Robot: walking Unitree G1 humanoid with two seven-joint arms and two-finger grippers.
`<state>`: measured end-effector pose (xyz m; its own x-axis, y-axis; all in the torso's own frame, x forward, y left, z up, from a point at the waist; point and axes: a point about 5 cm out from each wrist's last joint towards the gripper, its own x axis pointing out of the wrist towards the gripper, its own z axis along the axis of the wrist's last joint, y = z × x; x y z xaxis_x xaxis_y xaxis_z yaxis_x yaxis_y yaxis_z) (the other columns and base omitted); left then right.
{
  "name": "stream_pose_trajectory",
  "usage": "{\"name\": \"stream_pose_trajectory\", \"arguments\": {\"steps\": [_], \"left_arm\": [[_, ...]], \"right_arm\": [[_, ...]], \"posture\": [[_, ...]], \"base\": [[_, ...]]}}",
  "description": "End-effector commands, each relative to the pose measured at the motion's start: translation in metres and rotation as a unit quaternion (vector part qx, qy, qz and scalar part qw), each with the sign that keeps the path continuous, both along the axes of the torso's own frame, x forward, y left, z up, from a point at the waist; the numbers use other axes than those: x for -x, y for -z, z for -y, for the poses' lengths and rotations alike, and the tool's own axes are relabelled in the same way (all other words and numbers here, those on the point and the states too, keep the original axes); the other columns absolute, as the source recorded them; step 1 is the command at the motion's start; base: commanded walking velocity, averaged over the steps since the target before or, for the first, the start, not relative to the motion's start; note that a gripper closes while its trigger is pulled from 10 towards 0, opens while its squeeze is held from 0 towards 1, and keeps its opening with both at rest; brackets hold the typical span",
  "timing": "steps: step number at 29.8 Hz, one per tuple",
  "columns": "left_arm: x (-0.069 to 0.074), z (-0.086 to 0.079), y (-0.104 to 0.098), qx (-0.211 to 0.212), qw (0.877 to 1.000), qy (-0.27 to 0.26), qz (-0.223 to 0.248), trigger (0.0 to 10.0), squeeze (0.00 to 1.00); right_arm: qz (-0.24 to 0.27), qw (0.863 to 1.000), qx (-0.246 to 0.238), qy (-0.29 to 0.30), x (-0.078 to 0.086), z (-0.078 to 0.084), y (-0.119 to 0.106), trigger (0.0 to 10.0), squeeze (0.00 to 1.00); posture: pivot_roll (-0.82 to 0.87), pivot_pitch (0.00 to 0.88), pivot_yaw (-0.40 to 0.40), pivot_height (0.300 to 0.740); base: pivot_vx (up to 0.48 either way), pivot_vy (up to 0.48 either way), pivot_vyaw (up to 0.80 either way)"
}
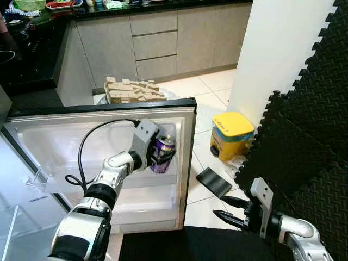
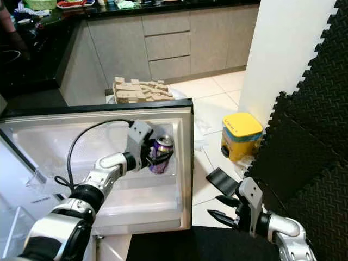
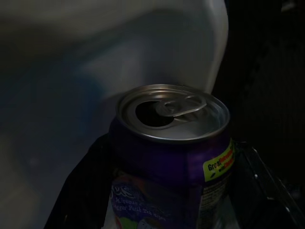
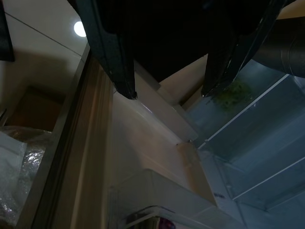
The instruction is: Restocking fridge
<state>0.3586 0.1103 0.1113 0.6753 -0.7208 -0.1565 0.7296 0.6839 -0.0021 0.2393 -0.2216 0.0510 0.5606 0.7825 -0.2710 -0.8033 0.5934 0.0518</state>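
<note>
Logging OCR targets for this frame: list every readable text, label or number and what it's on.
"Great": start of the yellow tag on the purple can held in the left gripper; the rest of the tag is too dark to read.
Script on the can's front: blurred, unreadable.
Print on the yellow tub: too small.
Sticker on the fridge door: too small.

Can [image 1: 163,154] in the fridge door [image 1: 185,163] shelf; tub [image 1: 231,135] on floor to the right.
</note>
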Motion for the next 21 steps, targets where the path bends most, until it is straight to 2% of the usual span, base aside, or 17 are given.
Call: {"name": "stream_pose_trajectory", "arguments": {"steps": [1,4,9,21], "left_arm": [[0.002,0.0,0.002,0.023,1.0,-0.007,0.003,10.0,0.0],[0.006,-0.008,0.004,0.056,0.998,-0.023,0.009,10.0,0.0],[0.013,-0.016,0.012,0.09,0.995,-0.038,0.008,10.0,0.0],[0.024,-0.015,0.019,0.141,0.989,-0.05,0.023,10.0,0.0]], "right_arm": [[0.003,1.0,-0.001,-0.002,-0.001,-0.002,0.0,10.0,0.0],[0.019,1.0,-0.011,0.006,-0.004,-0.002,-0.004,10.0,0.0],[0.026,0.999,-0.026,0.0,-0.004,-0.004,-0.008,10.0,0.0],[0.024,0.999,-0.034,-0.011,-0.002,-0.007,-0.008,10.0,0.0]], "posture": [[-0.09,0.007,0.049,0.74],[-0.09,0.008,0.049,0.74],[-0.08,0.009,0.049,0.74],[-0.08,0.012,0.045,0.74]], "base": [[0.0,0.0,0.0],[0.0,0.0,0.0],[0.0,0.0,0.0],[0.0,0.0,0.0]]}}
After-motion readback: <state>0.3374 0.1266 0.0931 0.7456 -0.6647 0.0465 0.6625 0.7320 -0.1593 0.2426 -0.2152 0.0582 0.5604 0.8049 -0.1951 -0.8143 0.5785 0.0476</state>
